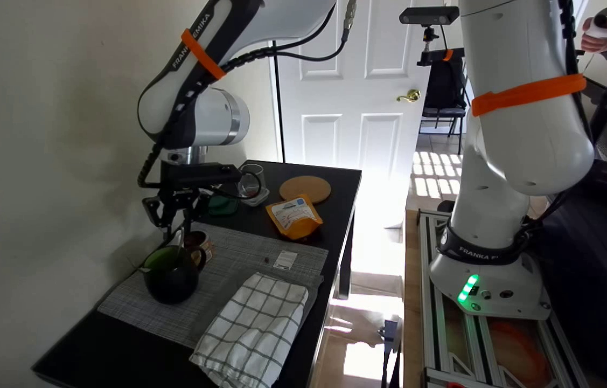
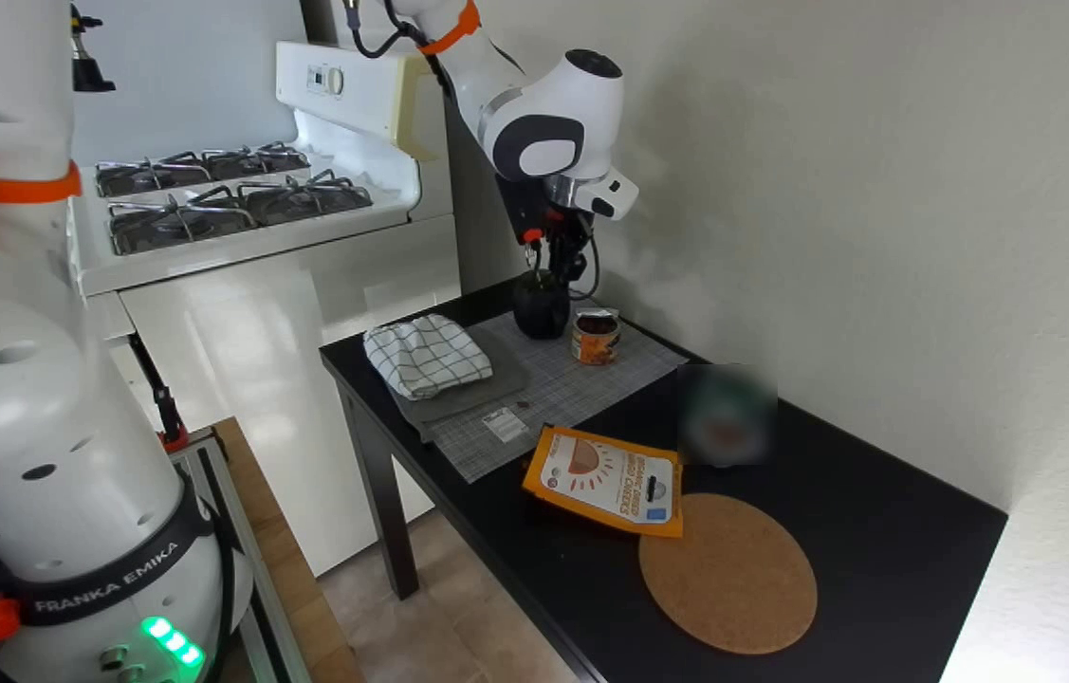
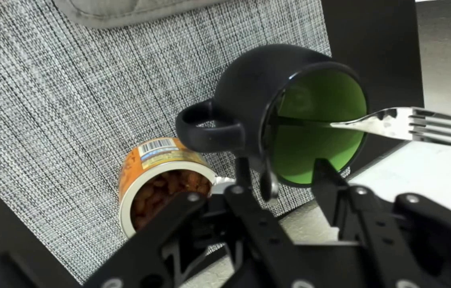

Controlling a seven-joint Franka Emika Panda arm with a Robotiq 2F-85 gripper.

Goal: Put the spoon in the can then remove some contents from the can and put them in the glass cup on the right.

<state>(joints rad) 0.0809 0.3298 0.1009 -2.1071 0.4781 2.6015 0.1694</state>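
The can is an orange-labelled open tin [image 3: 161, 154] of reddish-brown beans; it also stands on the placemat in both exterior views [image 1: 201, 245] [image 2: 596, 340]. Beside it is a dark mug [image 3: 257, 80], green inside. The spoon [image 3: 269, 186] leans out over the mug's rim, handle end up. My gripper [image 3: 281, 170] is open at the mug, its fingers on either side of the spoon with gaps; it also shows above the mug in an exterior view [image 1: 177, 231]. The glass cup [image 1: 252, 175] stands at the table's far end; it is blurred out in an exterior view.
A fork [image 3: 389, 122] sticks out of the mug on its opposite side. An orange pouch [image 2: 605, 479], a round cork mat [image 2: 728, 574] and a folded checked towel [image 2: 425, 356] lie on the table. A green item [image 1: 222, 205] is near the glass. The wall runs close behind.
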